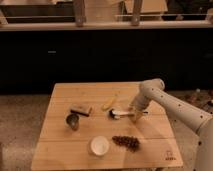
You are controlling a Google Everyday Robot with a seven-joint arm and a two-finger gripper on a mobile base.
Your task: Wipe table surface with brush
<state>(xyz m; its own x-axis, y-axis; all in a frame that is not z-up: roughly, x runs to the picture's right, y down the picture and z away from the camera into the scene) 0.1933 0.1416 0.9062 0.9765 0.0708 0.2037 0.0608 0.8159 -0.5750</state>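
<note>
Planks of the light wooden desk [60, 150] ran side to side across the nearest part of my view, with a small dark mark [170, 156] at the front corner on the right of the picture. Just behind the front edge stood a round white bowl [99, 145], and beside it, a little to the right, lay a cluster [126, 142] of small dark reddish pieces that I could not identify.

Farther in, left of centre, sat a dark cup [73, 120]. Near the middle of the desk lay the brush [121, 115], flat on the wood, its dark round head toward the cup and its white handle running off to the right. The end effector [136, 116] was down at the far end of that handle, right at it or on it. I could not tell how far open it was, nor whether it had hold of the brush.

Behind the cup lay a dark block [81, 110], and behind the brush head a yellow banana [109, 102] lay at a slant, apart from both. The white arm [155, 92] bent over the right side of the desk and ran off toward the lower right corner of my view.

Speckled floor [25, 115] showed to the left of the desk. Beyond the desk rose a dark wall [100, 55], topped by a pale ledge [100, 26].
</note>
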